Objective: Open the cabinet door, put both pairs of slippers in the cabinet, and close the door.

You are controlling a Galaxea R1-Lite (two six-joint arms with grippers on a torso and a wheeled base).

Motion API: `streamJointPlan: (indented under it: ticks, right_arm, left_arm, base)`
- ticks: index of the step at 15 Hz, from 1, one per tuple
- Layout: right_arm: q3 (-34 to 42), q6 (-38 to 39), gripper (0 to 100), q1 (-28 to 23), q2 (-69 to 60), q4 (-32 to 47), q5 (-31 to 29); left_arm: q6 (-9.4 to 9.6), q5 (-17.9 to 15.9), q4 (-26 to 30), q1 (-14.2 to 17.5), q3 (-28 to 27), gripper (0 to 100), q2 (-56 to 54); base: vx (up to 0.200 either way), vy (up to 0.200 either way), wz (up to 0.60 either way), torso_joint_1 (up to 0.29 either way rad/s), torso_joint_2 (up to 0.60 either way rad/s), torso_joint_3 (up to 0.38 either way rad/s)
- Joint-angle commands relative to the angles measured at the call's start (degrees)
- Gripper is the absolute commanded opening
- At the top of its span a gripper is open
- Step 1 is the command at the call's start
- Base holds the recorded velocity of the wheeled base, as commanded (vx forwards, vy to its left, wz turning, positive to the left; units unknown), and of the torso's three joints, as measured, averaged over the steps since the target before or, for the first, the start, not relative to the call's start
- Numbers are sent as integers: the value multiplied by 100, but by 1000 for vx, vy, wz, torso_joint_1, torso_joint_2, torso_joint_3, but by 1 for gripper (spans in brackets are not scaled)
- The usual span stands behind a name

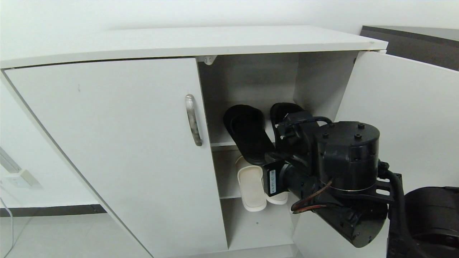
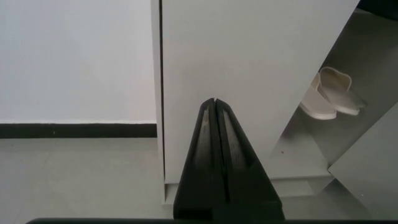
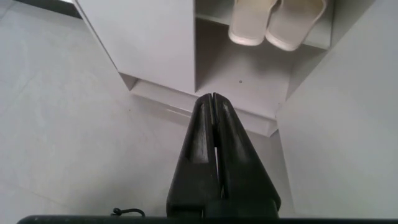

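The white cabinet (image 1: 179, 41) has its left door (image 1: 107, 143) shut and its right door (image 1: 405, 118) swung wide open. A black pair of slippers (image 1: 247, 134) lies on the upper shelf, toes sticking out over the edge. On the shelf below rests a white pair of slippers (image 1: 251, 188), also seen as white slippers (image 2: 329, 93) and white slippers (image 3: 273, 18). My right arm (image 1: 344, 161) hangs in front of the open compartment. The right gripper (image 3: 213, 98) is shut and empty, pointing at the cabinet's bottom edge. My left gripper (image 2: 214, 102) is shut, empty, low before the shut door.
A metal handle (image 1: 193, 120) sits on the shut door's inner edge. The bottom shelf (image 3: 239, 81) is bare. Grey floor (image 3: 74, 124) spreads in front, with a dark baseboard (image 2: 74, 130) along the wall and a wall box with cable (image 1: 21, 179) at the left.
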Motion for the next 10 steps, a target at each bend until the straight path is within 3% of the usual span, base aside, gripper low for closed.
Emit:
streamJointPlan:
  ticks: [1,10]
  right_arm:
    - [2,6,0,0,63,0,-7]
    - [126,6,0,0,204,-88,-33]
  left_arm:
    - [-5,2,-1,1,1,0,-1]
    - [-23,2,-1,1,1,0,8]
  base:
    - [-200,0,0,7,-2,2]
    - [-200,0,0,3,1,3]
